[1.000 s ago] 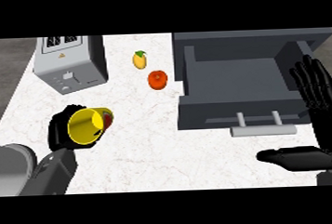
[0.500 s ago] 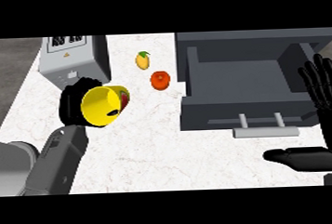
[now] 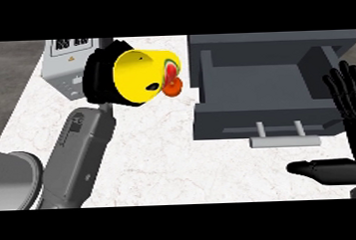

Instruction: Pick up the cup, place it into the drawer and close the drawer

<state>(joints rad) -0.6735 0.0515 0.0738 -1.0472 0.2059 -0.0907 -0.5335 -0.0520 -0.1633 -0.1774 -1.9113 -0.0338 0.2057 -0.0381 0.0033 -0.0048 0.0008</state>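
**Cup in hand, drawer waiting**

The left hand (image 3: 100, 75) has the yellow cup (image 3: 141, 76) up off the counter (image 3: 160, 157), black fingers curled round its back, the open mouth tipped toward the camera. The cup hangs between the toaster (image 3: 65, 66) and the drawer (image 3: 264, 86), near the drawer's left wall but not over it. So the pick-up looks done. What's left, by my read: carry the cup over the rim, set it down inside, let go, then push the drawer shut.

The drawer stands wide open, grey box pulled out, its bar handle (image 3: 283, 141) facing us. Nothing to be seen inside it.

The right hand (image 3: 349, 93) stands at the right edge, fingers straight and spread, thumb stretched out low and to the left. It's resting, holding nothing, just beside the drawer's right side, so it is well placed for the closing push later.

Now the trouble spots. The orange (image 3: 173, 87) is partly hidden behind the cup's rim, most of it still showing below. There's a red-and-green mark on the cup's edge that I can't identify. The left hand's thumb and most of its fingers are covered by the cup, so exactly how it's held can't be made out. The toaster is half masked by the hand, and the right hand runs out of view at the edge.
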